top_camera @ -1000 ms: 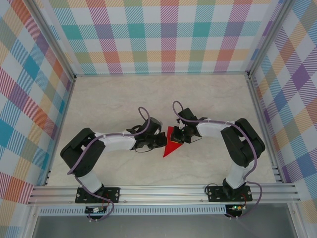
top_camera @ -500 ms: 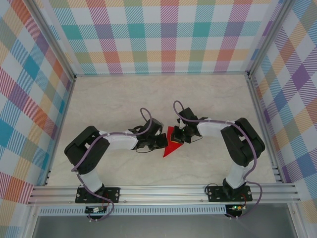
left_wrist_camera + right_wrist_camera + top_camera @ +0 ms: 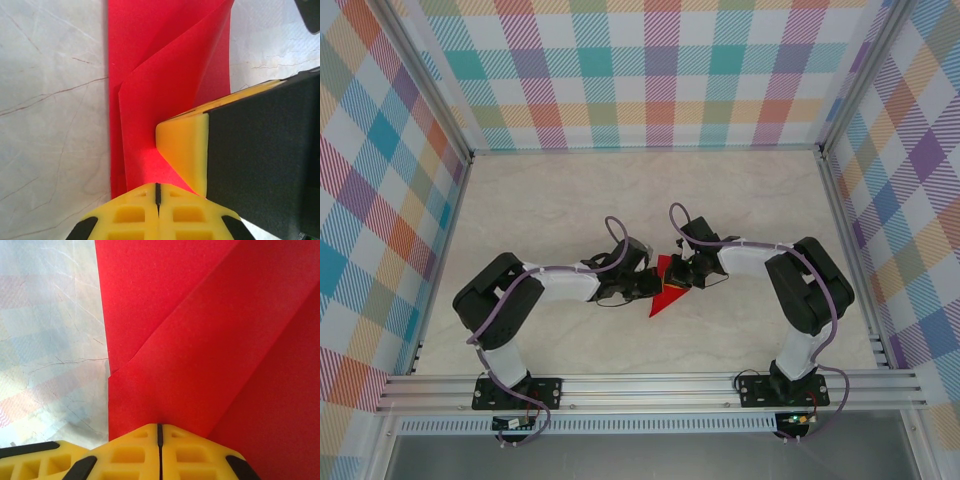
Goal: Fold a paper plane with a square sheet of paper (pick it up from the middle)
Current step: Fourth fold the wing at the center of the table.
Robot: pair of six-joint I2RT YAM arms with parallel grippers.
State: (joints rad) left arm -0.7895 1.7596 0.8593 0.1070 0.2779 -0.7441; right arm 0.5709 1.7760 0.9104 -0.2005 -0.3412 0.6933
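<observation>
Top external view: folded red paper (image 3: 666, 300) lies mid-table (image 3: 550, 210) between two closed grippers.
Left gripper (image 3: 648, 290) and right gripper (image 3: 679, 283) press their tips on its layers; any sideways drag could skew the crease. The left arm has slid further over the paper than a second ago, and the right arm has held its place.

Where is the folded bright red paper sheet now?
In the top view the red paper sheet lies centrally on the table between the left gripper and right gripper, pointed end toward the near edge.
</observation>
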